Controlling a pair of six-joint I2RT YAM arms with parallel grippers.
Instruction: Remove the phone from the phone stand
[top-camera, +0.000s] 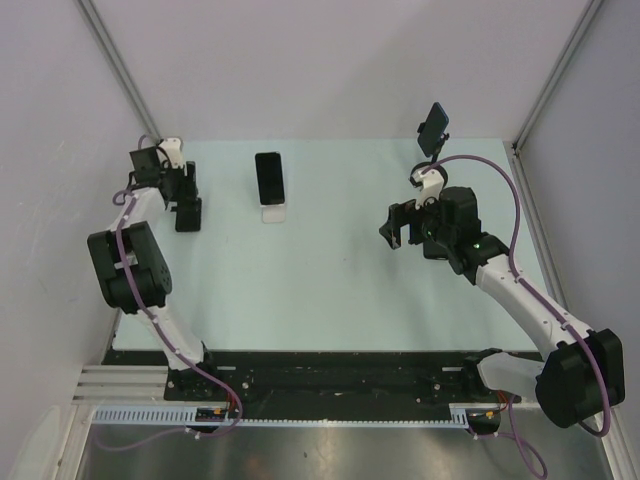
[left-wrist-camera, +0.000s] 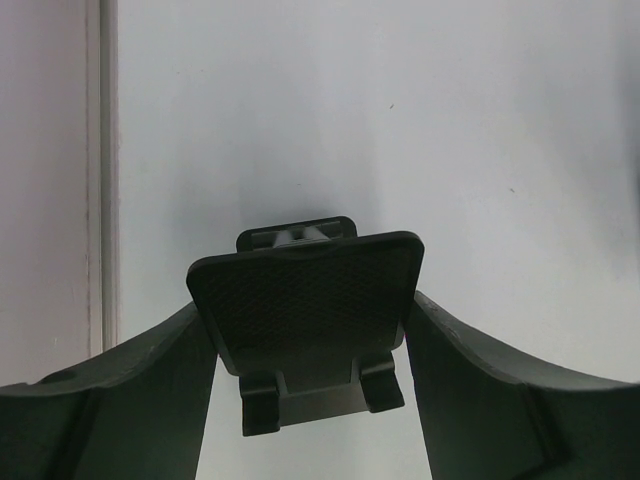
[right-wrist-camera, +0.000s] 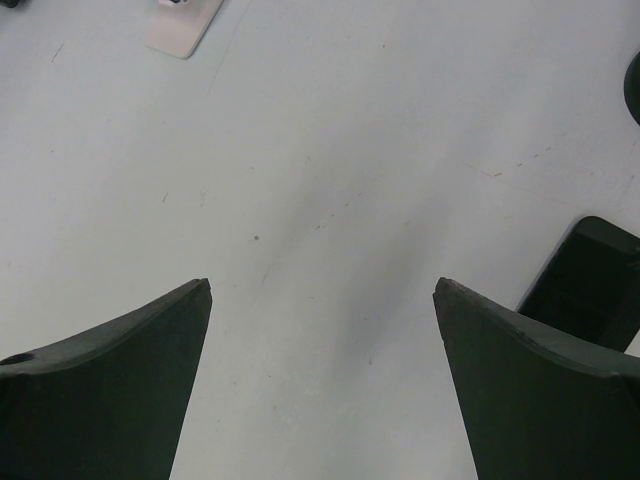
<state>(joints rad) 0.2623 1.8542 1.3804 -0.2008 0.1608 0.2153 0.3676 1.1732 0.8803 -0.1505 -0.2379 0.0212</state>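
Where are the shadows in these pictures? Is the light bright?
Top external view: even light, pale table bright, no hard shadows. Left wrist view: a soft grey shadow behind the black stand. Right wrist view: a faint smudgy shadow by the right gripper.

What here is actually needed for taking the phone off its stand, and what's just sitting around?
Needed: phone, propped up mid-table; white stand holding it; right tool, open and empty.

Just around: empty black stand, between the left tool fingers; second phone at the far right, purpose unclear.
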